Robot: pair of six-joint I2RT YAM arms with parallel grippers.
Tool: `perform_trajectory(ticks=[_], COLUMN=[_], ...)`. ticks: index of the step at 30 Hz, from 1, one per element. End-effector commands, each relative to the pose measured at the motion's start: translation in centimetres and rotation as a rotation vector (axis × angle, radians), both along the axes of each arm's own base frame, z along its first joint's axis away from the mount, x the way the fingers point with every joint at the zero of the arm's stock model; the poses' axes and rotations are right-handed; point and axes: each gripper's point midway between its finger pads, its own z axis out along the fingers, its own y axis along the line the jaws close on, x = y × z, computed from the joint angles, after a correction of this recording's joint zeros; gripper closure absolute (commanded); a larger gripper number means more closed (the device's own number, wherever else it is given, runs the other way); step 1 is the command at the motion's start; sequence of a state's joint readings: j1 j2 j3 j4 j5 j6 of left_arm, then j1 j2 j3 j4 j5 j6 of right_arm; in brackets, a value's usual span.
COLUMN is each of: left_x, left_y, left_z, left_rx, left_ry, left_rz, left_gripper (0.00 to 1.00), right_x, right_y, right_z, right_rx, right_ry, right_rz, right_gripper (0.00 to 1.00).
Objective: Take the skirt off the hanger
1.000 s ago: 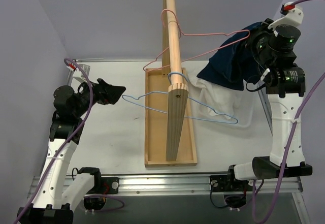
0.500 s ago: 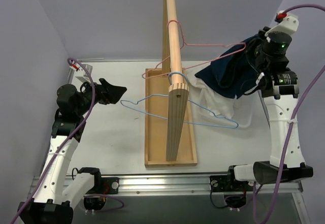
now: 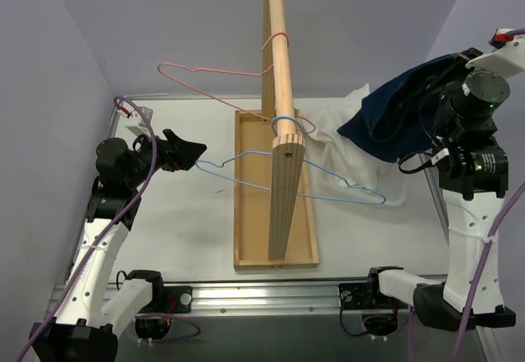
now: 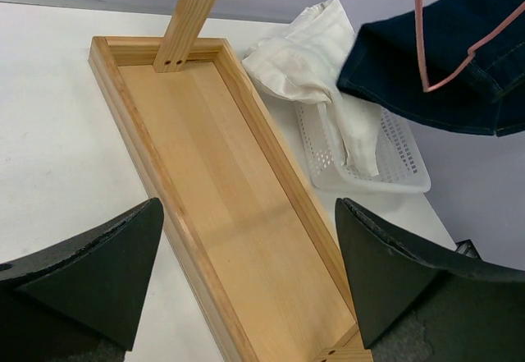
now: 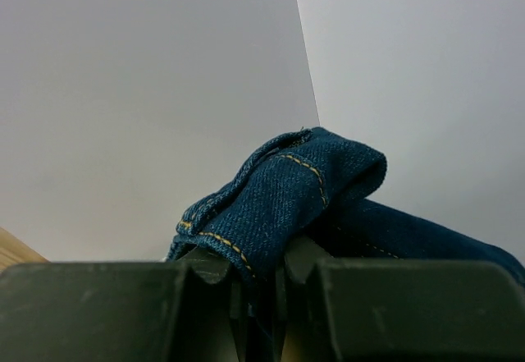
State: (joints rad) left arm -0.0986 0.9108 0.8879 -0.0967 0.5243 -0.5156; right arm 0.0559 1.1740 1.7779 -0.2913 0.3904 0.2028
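Denim skirt (image 3: 398, 107) pinched at a folded seam between right gripper (image 5: 258, 292) fingers, clamped tight on the fabric, rest draping away from them, well apart from pink hanger (image 3: 215, 83) on wooden rail (image 3: 279, 42); left gripper (image 4: 246, 214) fingers spread wide, holding nothing.
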Motion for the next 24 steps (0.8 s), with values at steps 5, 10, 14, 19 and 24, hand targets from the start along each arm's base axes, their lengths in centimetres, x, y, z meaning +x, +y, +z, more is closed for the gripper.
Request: perform_trajectory(ticks=[5,10,14,19,24], left_x=[-0.1,0.0,0.1,0.2,0.1], left_y=[-0.2,-0.2,-0.2,0.0,0.2], left_z=[1.8,1.6,1.2,1.1,0.5], left_rx=[-0.007,-0.009,0.001,0.014,0.028], left_ry=[-0.066,-0.062,-0.056,-0.057,-0.050], left_rz=[-0.008,-0.009,-0.010,-0.002,0.012], left_gripper=[0.06,0.06,0.06,0.06,0.06], right_x=[-1.2,2.2,4.7,7.2,8.8], right_y=[0.9,1.7,2.8,1.5,1.0], right_z=[5.4,0.7,-2.8,-8.9,-17.5], right_rx=[0.010,0.031,0.065,0.122,0.205], right_ry=[-0.185,-0.095,-0.040,0.075,0.231], right_rz=[0.053,0.090,0.135,0.055,0.024], right_gripper=[1.00,1.00,1.00,1.00,1.00])
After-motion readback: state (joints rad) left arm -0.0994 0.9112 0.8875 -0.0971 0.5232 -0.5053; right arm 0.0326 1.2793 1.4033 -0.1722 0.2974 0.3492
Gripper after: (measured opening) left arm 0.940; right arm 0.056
